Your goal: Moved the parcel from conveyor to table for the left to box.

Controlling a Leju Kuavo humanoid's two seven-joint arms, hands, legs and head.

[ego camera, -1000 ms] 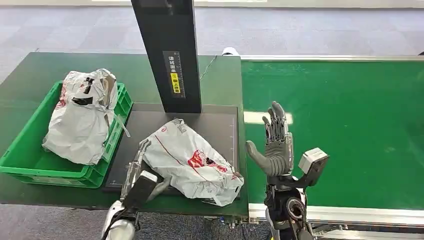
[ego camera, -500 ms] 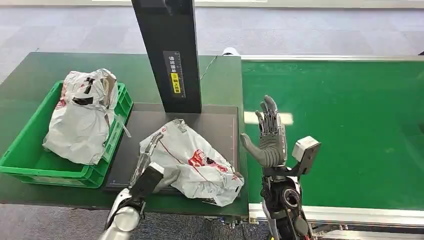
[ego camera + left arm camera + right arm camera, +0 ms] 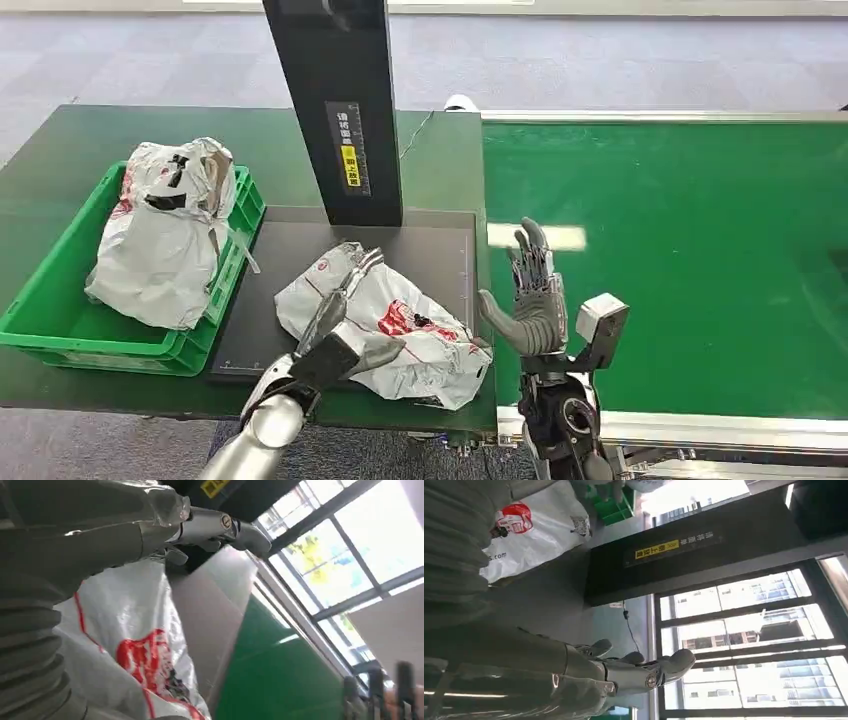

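From my station I see the left hand (image 3: 338, 318) moving above the parcel (image 3: 400, 335), a white plastic bag with red print; its fingers (image 3: 352, 278) stretch out flat over the bag's upper end, toward the black post (image 3: 337, 105). The parcel sits on the dark mat (image 3: 440, 255) of the table (image 3: 60, 160), directly under and to the right of that hand, with its lower corner near the table's front edge. The hand has no hold on the plastic; in the left wrist view the fingers (image 3: 215, 525) look extended over the bag (image 3: 125, 630) rather than curled into it. The right hand (image 3: 535, 295) is just to the right of the parcel, raised upright over the near edge of the green conveyor (image 3: 700, 250), palm facing the bag, fingers apart and holding nothing. The right wrist view shows the same spread fingers (image 3: 644, 672) with the parcel (image 3: 539, 530) beyond them. Well off to the left of the left hand is a green bin (image 3: 40, 320) on the table, holding another white bag (image 3: 165, 235).
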